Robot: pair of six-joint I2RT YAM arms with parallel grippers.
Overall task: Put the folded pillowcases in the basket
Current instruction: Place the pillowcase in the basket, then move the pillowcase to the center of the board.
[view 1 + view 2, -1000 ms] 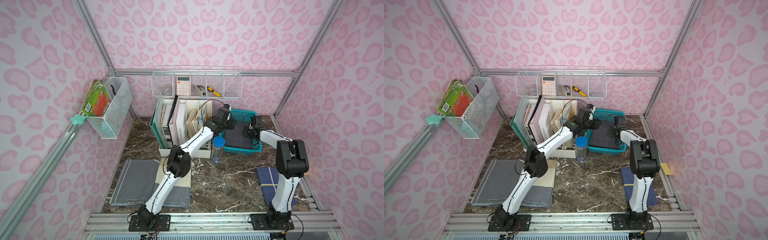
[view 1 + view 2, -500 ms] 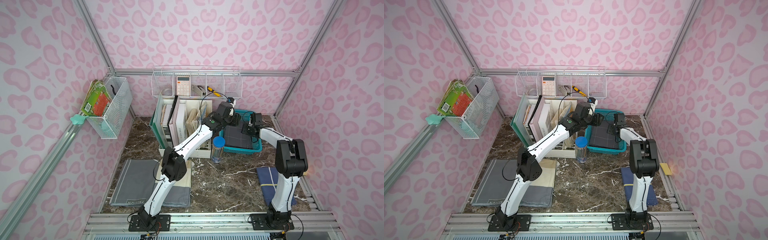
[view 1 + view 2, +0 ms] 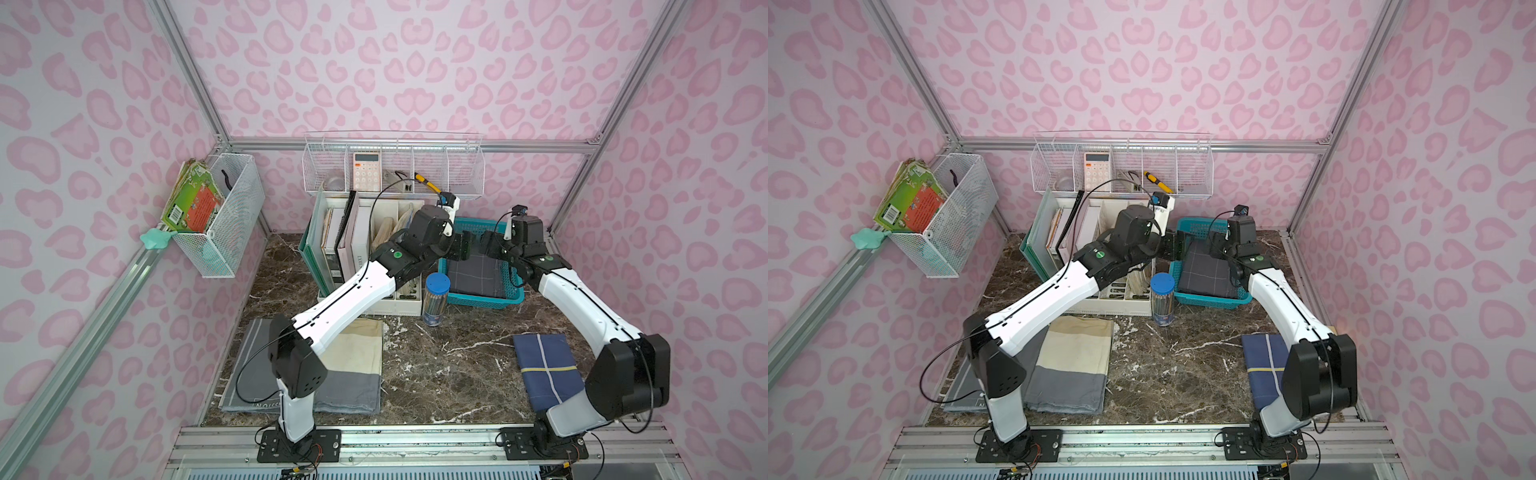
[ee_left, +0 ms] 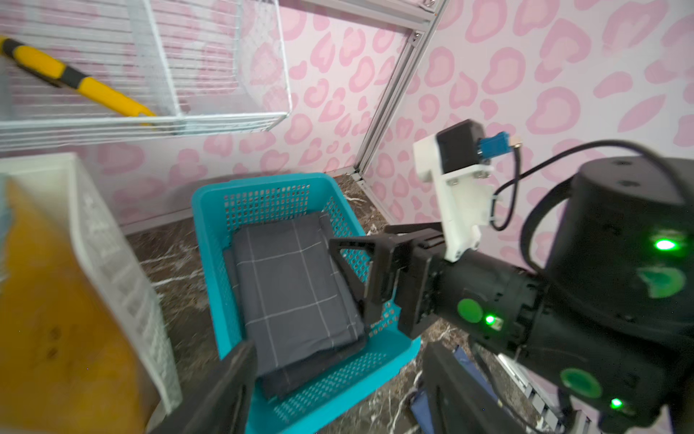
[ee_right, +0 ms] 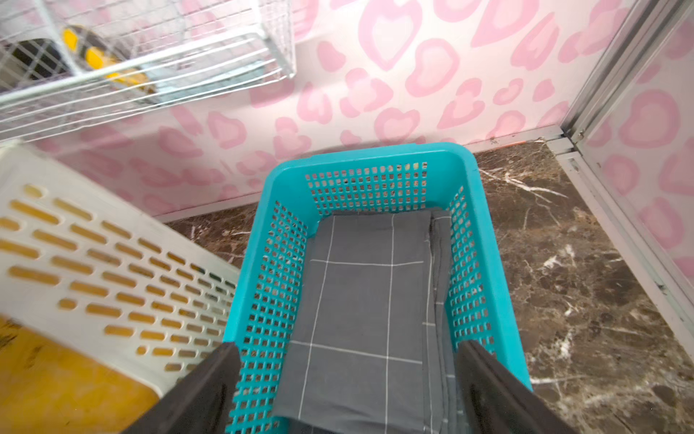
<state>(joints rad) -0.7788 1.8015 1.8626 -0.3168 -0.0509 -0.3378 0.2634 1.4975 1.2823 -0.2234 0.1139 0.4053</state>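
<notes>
My right end effector [image 5: 345, 349] is released, its jaws spread wide and holding nothing. It hangs above the near end of the teal-blue perforated plastic basket [image 5: 368, 156]. The folded dark grey pillowcase with thin white grid lines [image 5: 368, 300] lies flat inside the basket, directly below me. All its edges sit within the walls, with stacked fold layers along one long side.

My left end effector [image 4: 338, 357] is also released and empty. It faces my right one across the basket, near it but apart.

On one side, the white slotted plastic file organiser [image 5: 94, 263] stands just beside the basket's rim. On the other, the dark marble bench [image 5: 563, 263] lies bare up to the corner frame. A white wire shelf basket [image 5: 150, 56] hangs on the wall ahead of both end effectors.
</notes>
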